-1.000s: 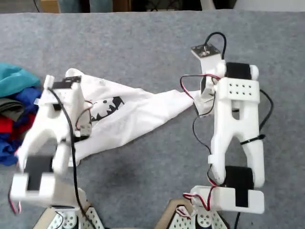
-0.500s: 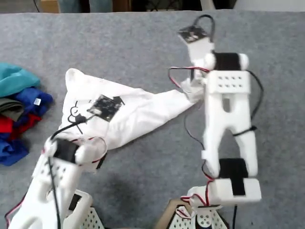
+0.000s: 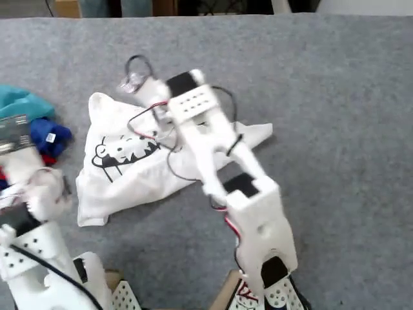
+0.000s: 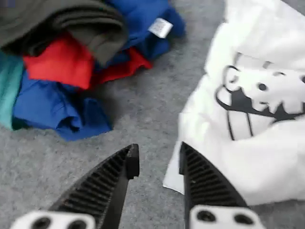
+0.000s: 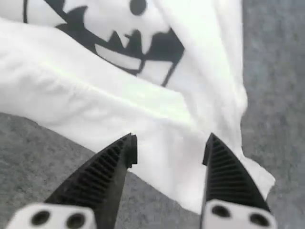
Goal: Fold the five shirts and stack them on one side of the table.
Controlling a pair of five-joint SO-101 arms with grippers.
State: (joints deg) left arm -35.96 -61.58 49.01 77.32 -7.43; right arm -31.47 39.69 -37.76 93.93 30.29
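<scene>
I'm mid-fold on the white shirt (image 3: 116,184), crumpled left of centre in the high view, beside the coloured pile (image 3: 48,132) at the left edge. My right gripper (image 5: 169,143) gapes empty over it; my left gripper (image 4: 158,160) is narrowly parted by its corner. Next, I judge, we pinch edges.

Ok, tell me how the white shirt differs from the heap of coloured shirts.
The white shirt is one garment, spread loosely; the heap of coloured shirts is several, bunched on each other. The white shirt carries a black cartoon print; the heap shows plain teal, blue, red and dark grey. Both lie on the grey table, and neither looks neatly folded.
</scene>
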